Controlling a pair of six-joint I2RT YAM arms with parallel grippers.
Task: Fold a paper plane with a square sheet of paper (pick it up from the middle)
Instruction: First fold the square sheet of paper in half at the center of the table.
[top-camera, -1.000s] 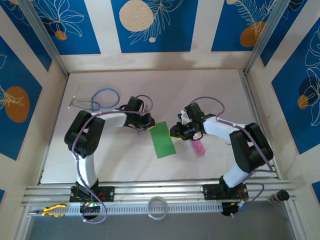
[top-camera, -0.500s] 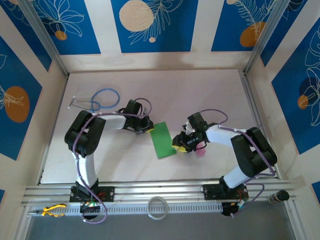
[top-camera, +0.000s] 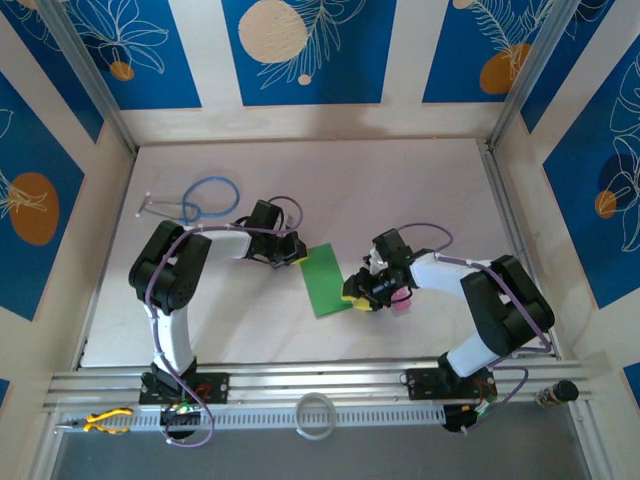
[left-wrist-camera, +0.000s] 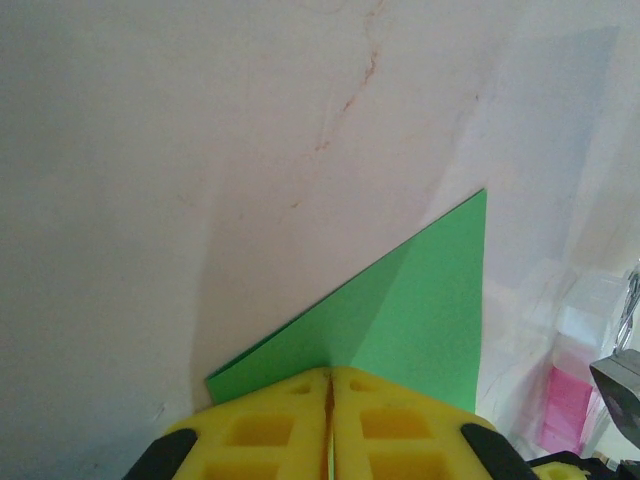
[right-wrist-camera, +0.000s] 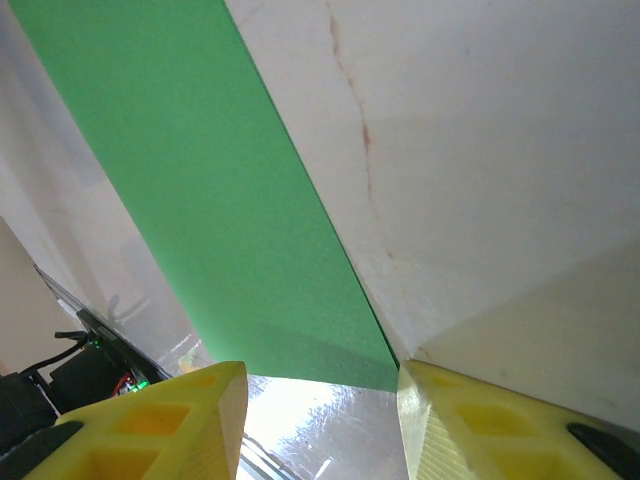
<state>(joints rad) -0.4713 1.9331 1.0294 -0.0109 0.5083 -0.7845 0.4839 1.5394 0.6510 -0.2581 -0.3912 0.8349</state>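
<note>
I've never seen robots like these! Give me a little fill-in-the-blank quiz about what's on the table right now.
1. The left gripper is pinched shut on a thin folded sheet of paper whose colour is ____.
2. The right gripper sits at the paper's edge with its jaws ____.
3. The small pink bottle lies right beside the ____ gripper.
4. The blue-tubed stethoscope lies on the white table on the ____ arm's side.

Missing words: green; open; right; left.

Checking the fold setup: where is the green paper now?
In the top view, the green paper lies mid-table between the grippers: the left gripper pinches its far-left corner, and the open right gripper sits at its near-right corner, beside the pink bottle.
</note>
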